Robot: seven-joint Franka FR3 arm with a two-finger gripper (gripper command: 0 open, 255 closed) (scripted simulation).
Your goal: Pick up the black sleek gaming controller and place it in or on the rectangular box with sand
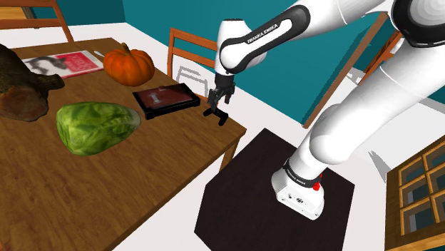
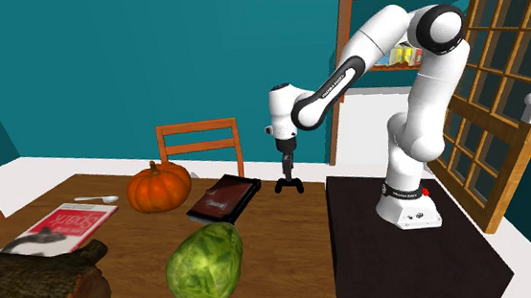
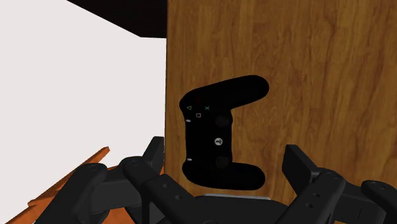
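The black gaming controller (image 3: 219,133) lies flat on the wooden table (image 1: 142,185), close to the edge nearest the chair; it also shows as controller (image 1: 217,115) and controller (image 2: 288,186). My gripper (image 1: 220,102) hangs just above it, pointing down, also seen as gripper (image 2: 286,171). In the wrist view the gripper (image 3: 226,164) is open, its fingers (image 3: 154,153) standing apart on either side of the controller without touching it. The rectangular box (image 1: 166,100), dark-rimmed with a reddish-brown filling, lies on the table just beside the controller, toward the pumpkin; box (image 2: 224,197).
An orange pumpkin (image 1: 129,65), a green cabbage (image 1: 95,126), a brown log (image 1: 21,89), a magazine (image 1: 65,64) and a spoon (image 2: 97,199) share the table. A wooden chair (image 1: 191,50) stands behind the edge. My black stand (image 1: 278,207) adjoins the table.
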